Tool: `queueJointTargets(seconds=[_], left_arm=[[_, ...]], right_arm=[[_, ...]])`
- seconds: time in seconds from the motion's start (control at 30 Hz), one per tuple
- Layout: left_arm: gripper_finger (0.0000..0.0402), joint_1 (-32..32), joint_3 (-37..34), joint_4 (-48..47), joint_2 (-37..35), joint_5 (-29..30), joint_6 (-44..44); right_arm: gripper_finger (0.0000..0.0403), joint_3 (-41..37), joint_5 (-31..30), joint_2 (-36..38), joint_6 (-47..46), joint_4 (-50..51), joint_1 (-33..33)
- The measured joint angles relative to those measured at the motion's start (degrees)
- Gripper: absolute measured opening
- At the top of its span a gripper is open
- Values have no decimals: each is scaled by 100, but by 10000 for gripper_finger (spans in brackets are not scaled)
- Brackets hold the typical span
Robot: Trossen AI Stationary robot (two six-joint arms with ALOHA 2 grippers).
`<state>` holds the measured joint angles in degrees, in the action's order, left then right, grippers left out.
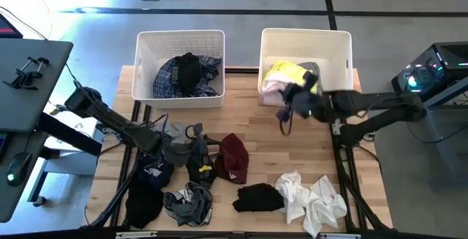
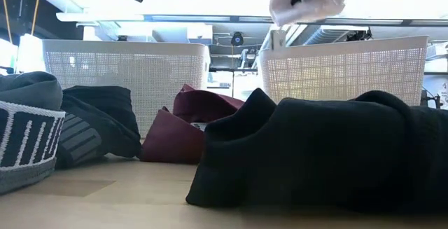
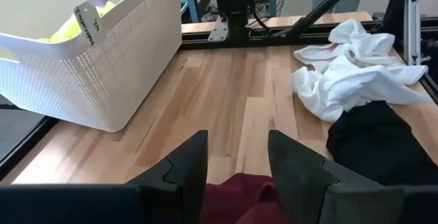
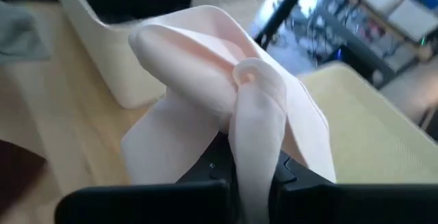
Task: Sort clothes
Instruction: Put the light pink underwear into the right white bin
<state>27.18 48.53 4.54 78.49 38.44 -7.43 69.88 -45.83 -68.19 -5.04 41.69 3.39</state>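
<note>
1. Nearest the table's front edge, loose clothes are spread: a white garment, a black garment, a grey-and-black piece and a maroon garment.
2. The left gripper is held low over the middle of this pile, its fingers spread apart and empty, with maroon cloth just beneath them.
3. Farther back, a pale pink garment is pinched by the right gripper, raised at the front rim of the right bin.
4. In that bin, a neon yellow garment is seen; blue plaid and black clothes lie in the left bin.
5. The drop is judged best done once the trailing cloth is carried fully past the rim, so that nothing is left draped over the wall.
</note>
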Motion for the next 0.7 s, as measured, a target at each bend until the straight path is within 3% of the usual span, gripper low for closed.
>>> queueJointTargets(seconds=[0.5, 0.7], left_arm=[[140, -2, 2, -33, 60, 114, -3], [140, -2, 2, -37, 60, 123, -8]], right_arm=[[12, -294, 1486, 145, 103, 86, -2557], [12, -297, 1701, 145, -176, 521, -3300]])
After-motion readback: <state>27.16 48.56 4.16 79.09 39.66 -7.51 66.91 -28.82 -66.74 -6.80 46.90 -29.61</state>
